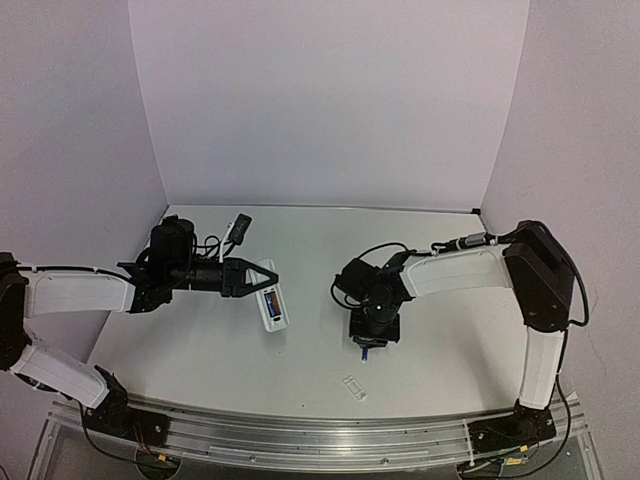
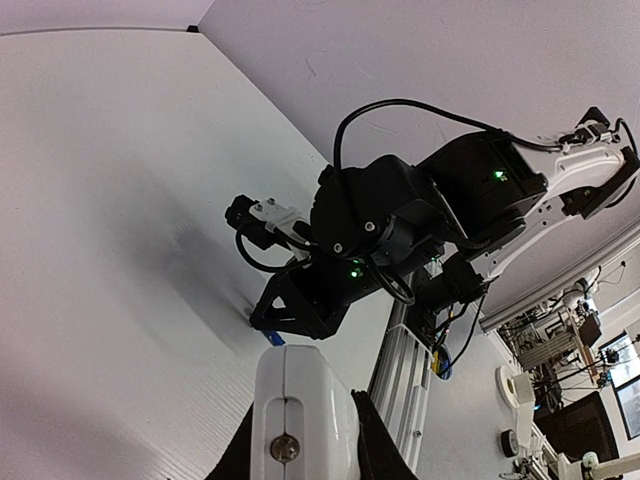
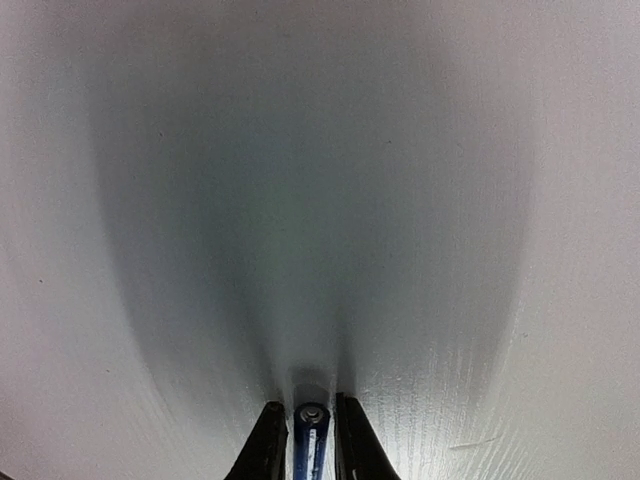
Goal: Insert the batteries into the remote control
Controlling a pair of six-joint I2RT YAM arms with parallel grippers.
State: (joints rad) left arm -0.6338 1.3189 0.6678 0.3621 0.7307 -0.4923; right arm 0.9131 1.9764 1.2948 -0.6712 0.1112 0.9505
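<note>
White table (image 1: 200, 345) under pale lilac walls (image 1: 320, 100) carries both of my arms. One battery (image 3: 311, 440), slim and blue with a pale end, sits straight between the fingers (image 3: 270, 440) of my right gripper (image 3: 309, 405). In the right wrist view it has its round end cap facing the camera and a dark finger close to each side, but I do not have it pinched yet. From above, that gripper points down at the table right of centre. The blue tip pokes out just under it, and I cannot tell whether it touches the surface.

The remote control (image 1: 274, 308) is well apart to the left of that battery, clamped at its far end by my left gripper (image 1: 262, 282), whose jaws are closed on the white body. It slants with its free end toward the near edge, and a blue patch shows in its upturned face; whether that is the second battery I cannot tell. In the left wrist view the remote's white end fills the gap between my fingers at the bottom of the frame, and beyond it my right gripper reaches down with a speck of blue at its foot.

A small clear cover piece (image 1: 354, 387) lies flat near the front edge, nearer than the right gripper and apart from it
</note>
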